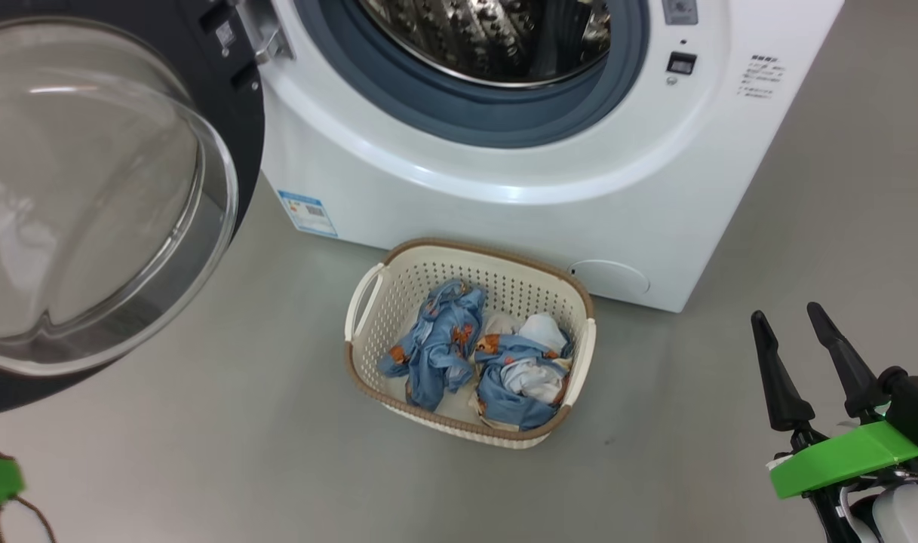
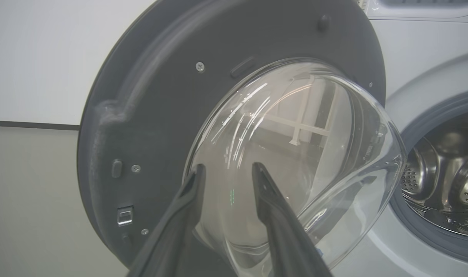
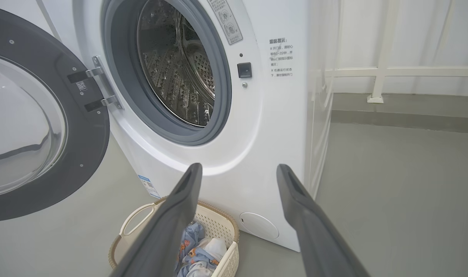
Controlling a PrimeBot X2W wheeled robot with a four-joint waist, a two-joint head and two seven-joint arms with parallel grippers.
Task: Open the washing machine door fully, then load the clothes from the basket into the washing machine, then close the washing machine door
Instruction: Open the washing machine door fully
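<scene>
The washing machine (image 1: 504,188) stands on a grey floor (image 1: 202,467). The washing machine door (image 1: 89,204) is swung out wide to the robot's left, with its clear glass bowl facing the camera. The steel drum (image 1: 496,34) and the grey-blue gasket (image 1: 459,113) are exposed.

The basket (image 1: 504,285) sits on the floor just beside the machine's lower front edge, below the opening. The clothes (image 1: 474,354) lie in it as two crumpled blue heaps with orange prints.

The right gripper (image 1: 785,312) hangs well apart from the basket, on its right, with its fingers spread and nothing between them. In the left wrist view, the left gripper (image 2: 229,165) points at the door's glass bowl, also spread and empty.

The door looks open enough, so loading appears to be the step in hand. To do it well, the right gripper would probably:
- come down from above over one heap
- pinch a raised fold and lift it clear of the basket's brown rim
- carry it past the gasket and let go deep in the drum

The left arm should stay clear of the glass.

**Writing**
- No brand name is visible.
- A small blue label (image 1: 308,213) near the machine's lower left corner is too small to read.
- A printed notice (image 3: 282,57) to the right of the opening has a heading that looks like 温馨提示. The lines below it are too fine to read.
- A pictogram sticker (image 3: 224,19) sits at the upper edge of the opening.
</scene>
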